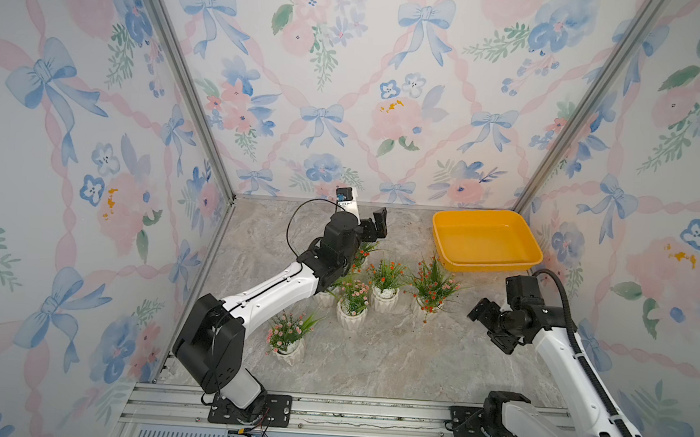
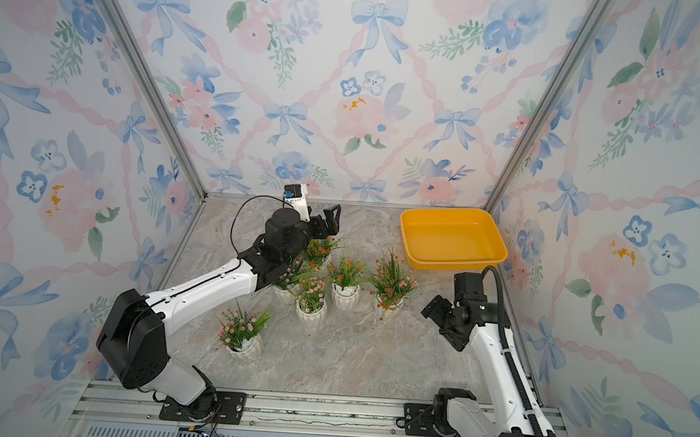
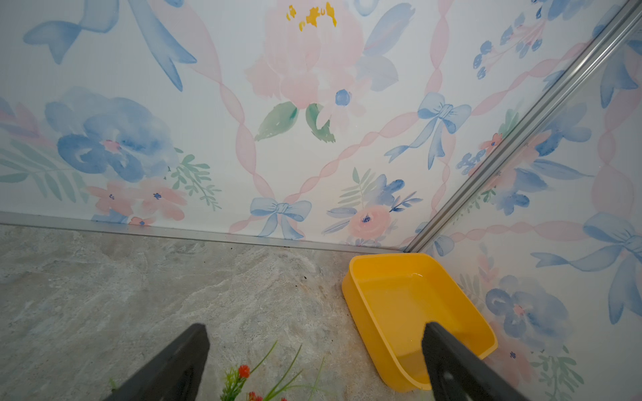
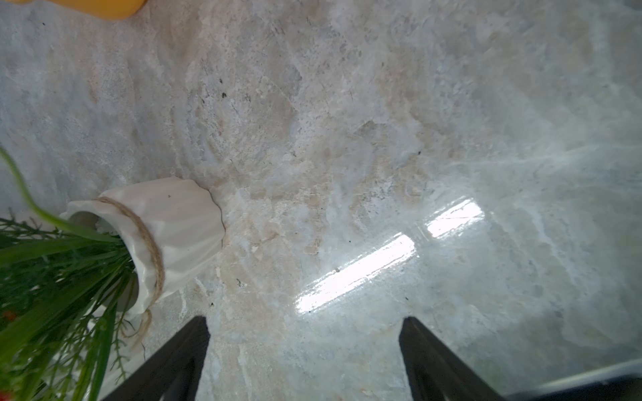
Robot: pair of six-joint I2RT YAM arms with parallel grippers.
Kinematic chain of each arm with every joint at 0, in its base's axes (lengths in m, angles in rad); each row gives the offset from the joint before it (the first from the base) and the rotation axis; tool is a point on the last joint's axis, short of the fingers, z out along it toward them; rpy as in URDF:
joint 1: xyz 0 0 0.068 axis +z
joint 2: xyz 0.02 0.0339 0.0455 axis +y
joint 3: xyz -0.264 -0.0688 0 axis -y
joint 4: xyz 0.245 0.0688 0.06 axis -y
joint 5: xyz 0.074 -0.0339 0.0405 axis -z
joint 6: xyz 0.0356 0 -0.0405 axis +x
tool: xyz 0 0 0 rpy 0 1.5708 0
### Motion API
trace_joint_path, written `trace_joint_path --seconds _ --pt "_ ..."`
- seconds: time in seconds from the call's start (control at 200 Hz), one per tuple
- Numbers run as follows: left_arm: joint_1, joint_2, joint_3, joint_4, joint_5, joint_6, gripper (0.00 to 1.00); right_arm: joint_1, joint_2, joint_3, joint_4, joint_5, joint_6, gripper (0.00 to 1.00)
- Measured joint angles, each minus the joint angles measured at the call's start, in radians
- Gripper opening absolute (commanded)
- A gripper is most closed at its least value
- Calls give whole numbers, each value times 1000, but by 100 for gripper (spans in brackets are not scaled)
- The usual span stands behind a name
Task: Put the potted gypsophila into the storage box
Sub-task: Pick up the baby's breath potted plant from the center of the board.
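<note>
Floral wallpaper with blue bows covers the three walls around a grey marbled tabletop (image 1: 372, 366). In its far right corner sits the yellow storage box (image 1: 486, 240), empty. All six potted gypsophila stand on the table outside the box, in both top views. A pink plant (image 1: 287, 336) is alone near the front. A second pink plant (image 1: 352, 303) stands mid-cluster, with an orange-red plant (image 1: 386, 284) just behind it. A taller orange-red plant (image 1: 433, 287) is nearest the box, and a back orange-red plant (image 1: 365, 253) and a half-hidden pot (image 1: 326, 297) lie under the left arm. The left gripper (image 1: 375, 225) is raised beyond the back plant, fingers spread wide and holding nothing. In the left wrist view green leaves and red blooms (image 3: 243, 373) show low between its fingers. The right gripper (image 1: 489, 328) hangs just right of the taller orange-red plant, also spread wide with nothing in it. In the right wrist view a white ribbed pot (image 4: 173, 225) tied with twine sits beside one finger (image 4: 180, 350), outside the gap.
</note>
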Motion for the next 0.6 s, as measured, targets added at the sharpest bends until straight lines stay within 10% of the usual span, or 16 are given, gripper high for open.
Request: trace_joint_path --seconds 0.6 --pt "171 -2 2 -4 164 84 98 266 237 64 219 39 225 81"
